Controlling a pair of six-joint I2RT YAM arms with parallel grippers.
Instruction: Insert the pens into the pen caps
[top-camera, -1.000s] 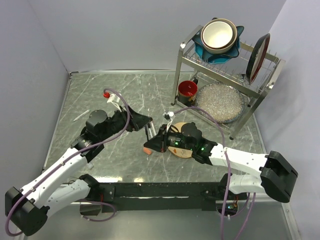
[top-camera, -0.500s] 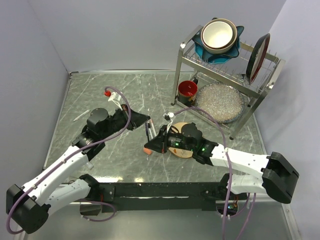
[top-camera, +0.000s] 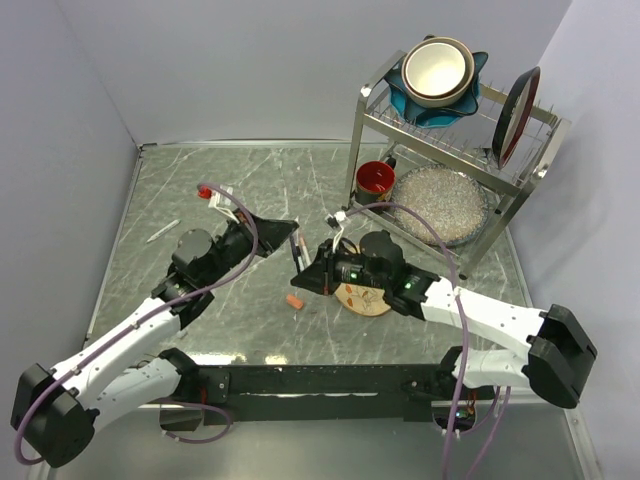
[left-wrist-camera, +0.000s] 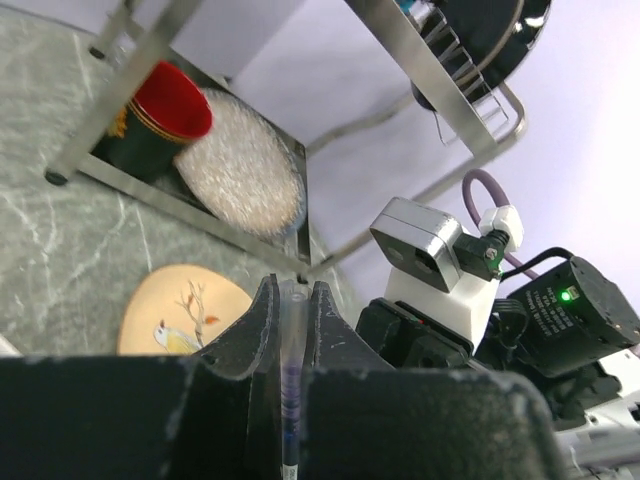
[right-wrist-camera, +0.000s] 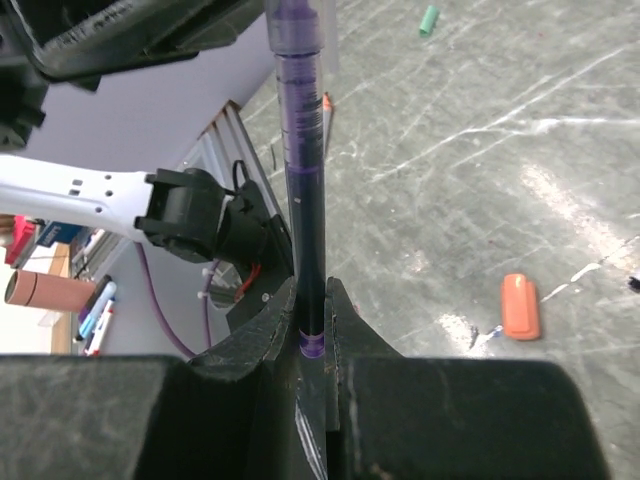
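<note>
Table (top-camera: 200, 300): a grey marbled surface that bears everything.
Dish rack (top-camera: 365, 130): metal, at the far right of the table. Bowls sit on top, a dark plate stands on its edge, and a knobbly glass plate lies on the lower shelf.
Left gripper (left-wrist-camera: 292, 288): closed down to a thin gap. It pinches the clear end of the purple pen (right-wrist-camera: 303, 200) above the middle of the table.
Right gripper (right-wrist-camera: 312, 300): closed tight on the dark end of the same pen.
Wooden disc (top-camera: 365, 298): has a bird drawing and lies flat, partly under the right wrist.
Red cup (top-camera: 375, 180): upright at the foot of the rack.
Purple pen: off the table, stretched between the two grippers. I cannot tell if its clear end is a cap or the barrel.
White pen (top-camera: 160, 232): flat near the left edge, well apart from both arms.
Orange cap (right-wrist-camera: 520, 305): on the table near the grippers; nothing touches it.
Green cap (right-wrist-camera: 429, 19): lies alone, farther away.
</note>
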